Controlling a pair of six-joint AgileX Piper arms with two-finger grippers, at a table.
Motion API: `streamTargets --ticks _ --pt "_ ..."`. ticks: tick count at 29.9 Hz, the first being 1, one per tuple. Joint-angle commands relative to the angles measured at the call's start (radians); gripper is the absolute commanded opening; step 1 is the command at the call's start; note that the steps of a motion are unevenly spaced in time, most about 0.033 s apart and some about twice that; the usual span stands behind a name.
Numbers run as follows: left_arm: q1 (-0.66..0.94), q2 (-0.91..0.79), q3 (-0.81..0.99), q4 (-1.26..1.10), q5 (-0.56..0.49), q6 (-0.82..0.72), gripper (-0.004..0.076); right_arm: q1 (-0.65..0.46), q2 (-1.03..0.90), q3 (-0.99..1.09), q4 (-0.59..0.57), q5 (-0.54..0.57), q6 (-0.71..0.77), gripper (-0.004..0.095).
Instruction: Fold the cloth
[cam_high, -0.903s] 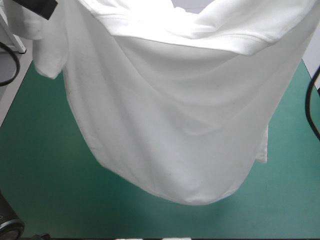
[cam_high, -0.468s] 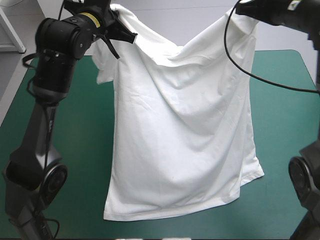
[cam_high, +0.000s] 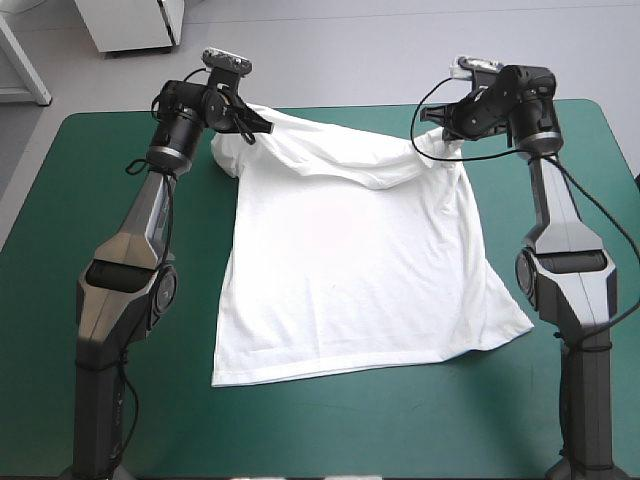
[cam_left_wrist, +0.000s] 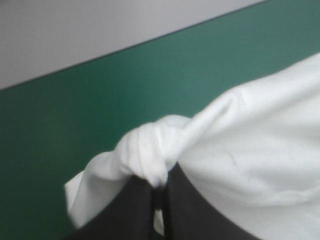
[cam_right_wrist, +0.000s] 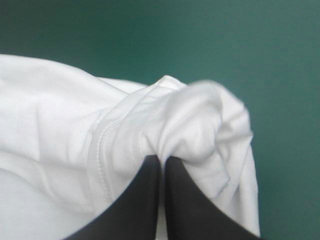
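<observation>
Change: the T-shirt (cam_high: 350, 270), hanging high above the table just before, has come down and lies spread on the teal-green cover (cam_high: 60, 210); both arms have lowered with it.
T-shirt: flat at mid-table, hem toward the near edge, shoulders toward the far edge and slightly lifted.
Left gripper (cam_left_wrist: 159, 186): fingers pinched almost together on the bunched far-left shoulder.
Right gripper (cam_right_wrist: 162, 162): fingers likewise nearly meeting, clamping the far-right shoulder fabric.
Left sleeve (cam_high: 226, 156): droops just beside the left gripper.

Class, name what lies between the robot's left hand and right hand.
The T-shirt: its upper edge spans from the left hand to the right hand, sagging in the middle, seen in the high view.
</observation>
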Motion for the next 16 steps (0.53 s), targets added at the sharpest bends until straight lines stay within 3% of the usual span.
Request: streamTargets --ticks 1,7,10,12,14,16 --pt "0.014 -0.002 -0.025 -0.047 -0.076 -0.014 -0.0009 -0.008 0.005 -0.07 0.044 -0.031 -0.002 -0.0019" --pt "0.02 0.074 -0.025 -0.06 -0.121 -0.011 -0.0008 -0.008 0.03 -0.075 -0.006 -0.051 -0.031 -0.0002" --pt "0.018 0.075 -0.023 -0.087 -0.17 -0.011 0.0015 -0.008 0.028 -0.077 -0.004 -0.043 -0.08 0.0132" --pt "0.018 0.07 -0.023 -0.118 -0.205 -0.011 0.0084 -0.008 0.028 -0.077 -0.004 -0.033 -0.08 0.0282" --pt "0.018 0.057 -0.025 -0.139 -0.202 -0.011 0.0205 -0.008 0.028 -0.077 0.008 -0.031 -0.08 0.043" --pt "0.018 0.04 -0.025 -0.16 -0.169 -0.011 0.0312 -0.008 0.018 -0.077 0.008 -0.031 -0.059 0.0519"
